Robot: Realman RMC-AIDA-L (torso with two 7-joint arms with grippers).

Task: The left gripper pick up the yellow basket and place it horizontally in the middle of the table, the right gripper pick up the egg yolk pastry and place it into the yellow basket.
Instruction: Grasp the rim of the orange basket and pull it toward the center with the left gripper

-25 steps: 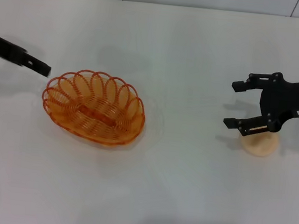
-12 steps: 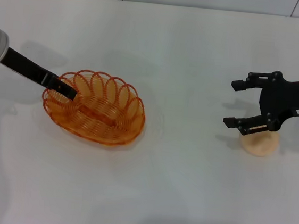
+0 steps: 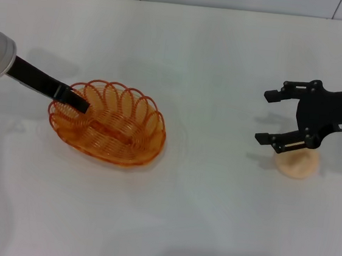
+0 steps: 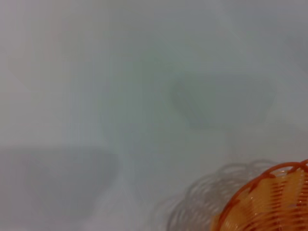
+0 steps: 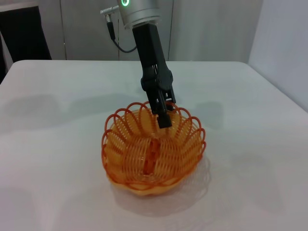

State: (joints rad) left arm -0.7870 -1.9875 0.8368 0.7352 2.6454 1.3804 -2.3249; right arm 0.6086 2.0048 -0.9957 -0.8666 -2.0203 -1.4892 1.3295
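Observation:
The yellow basket [image 3: 107, 123] stands upright on the white table [image 3: 180, 214], left of the middle. It also shows in the right wrist view [image 5: 153, 154] and at a corner of the left wrist view [image 4: 269, 202]. My left gripper [image 3: 79, 103] reaches in from the left, its tip at the basket's left rim; the right wrist view shows it [image 5: 163, 118] just over that rim. My right gripper [image 3: 269, 117] is open and empty, hovering at the right. The egg yolk pastry [image 3: 297, 164] lies on the table just beneath and behind its lower finger.
Bare white table lies between the basket and the right gripper and along the front. The table's far edge [image 3: 184, 5] meets a grey wall.
My left gripper has moved right from beside the basket to its left rim, and its upper arm has come into view. The right gripper, basket and pastry have barely moved.

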